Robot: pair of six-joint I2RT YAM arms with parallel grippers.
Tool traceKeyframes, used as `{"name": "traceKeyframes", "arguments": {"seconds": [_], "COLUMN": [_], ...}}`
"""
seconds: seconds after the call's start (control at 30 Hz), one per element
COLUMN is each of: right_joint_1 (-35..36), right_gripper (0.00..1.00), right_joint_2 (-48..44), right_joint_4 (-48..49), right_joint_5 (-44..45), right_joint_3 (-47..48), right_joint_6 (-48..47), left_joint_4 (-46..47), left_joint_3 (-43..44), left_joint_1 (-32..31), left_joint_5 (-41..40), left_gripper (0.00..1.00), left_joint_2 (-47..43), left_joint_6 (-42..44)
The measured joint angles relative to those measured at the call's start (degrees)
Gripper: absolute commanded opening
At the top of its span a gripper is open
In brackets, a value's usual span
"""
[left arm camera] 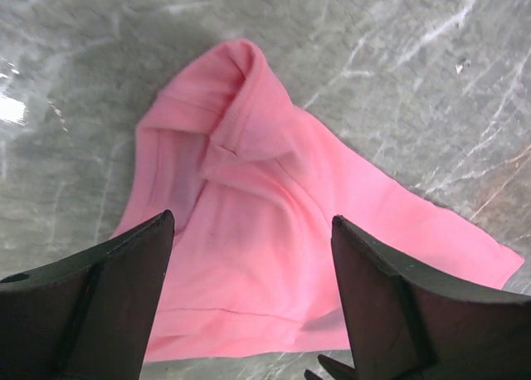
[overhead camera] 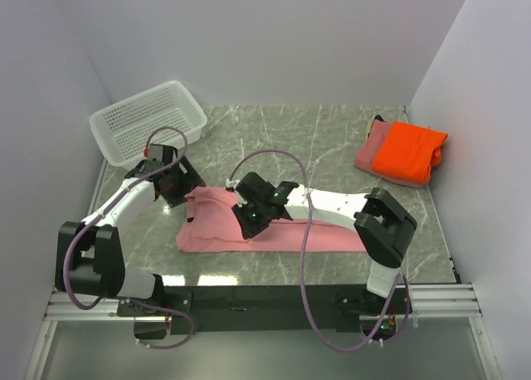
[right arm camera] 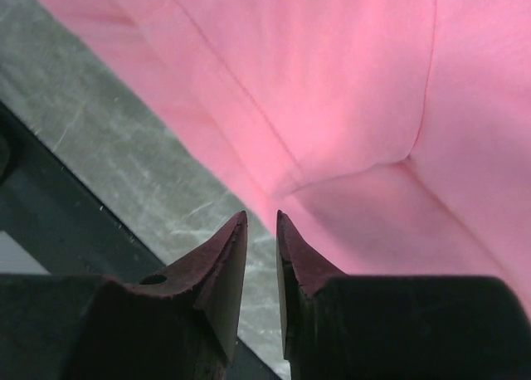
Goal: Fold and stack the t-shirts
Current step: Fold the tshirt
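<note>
On the table [overhead camera: 332, 139], the pink shirt [overhead camera: 211, 226] lies rumpled along the near edge, and the orange shirt [overhead camera: 406, 152] sits folded on the rose shirt [overhead camera: 369, 152] at the far right. The left gripper [left arm camera: 251, 222] hangs wide open over the pink shirt's left end. The right gripper [right arm camera: 260, 222] is narrowly parted and empty at the pink shirt's near edge.

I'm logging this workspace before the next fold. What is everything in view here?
pink t-shirt: one, light pink, lying on the table's near middle
orange t-shirt: one, bright orange, folded, on the dusty rose one, far right
dusty rose t-shirt: one, under the orange one
basket: one, white, perforated, far left
table: one, grey marbled
left arm, right arm: black and white, near edge
left tool: black, open over the pink t-shirt
right tool: black, slightly parted, holding nothing
</note>
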Motion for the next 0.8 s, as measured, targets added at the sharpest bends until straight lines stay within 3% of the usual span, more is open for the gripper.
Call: {"name": "traceKeyframes", "arguments": {"seconds": [0.4, 0.8], "right_joint_1": [-0.87, -13.00], "right_gripper": [0.29, 0.29], "right_joint_2": [-6.95, 3.32], "right_joint_4": [-0.96, 1.55], "right_joint_5": [1.25, 6.29], "right_joint_3": [-2.64, 4.59], "right_joint_6": [0.31, 4.48], "left_joint_4": [1.03, 9.49], "left_joint_3": [-0.15, -5.75], "left_joint_1": [-6.34, -8.46], "left_joint_5": [-0.61, 1.81], "left_gripper": [0.82, 0.82], "left_joint_2": [2.84, 6.36], "left_joint_6": [-3.26, -7.50]}}
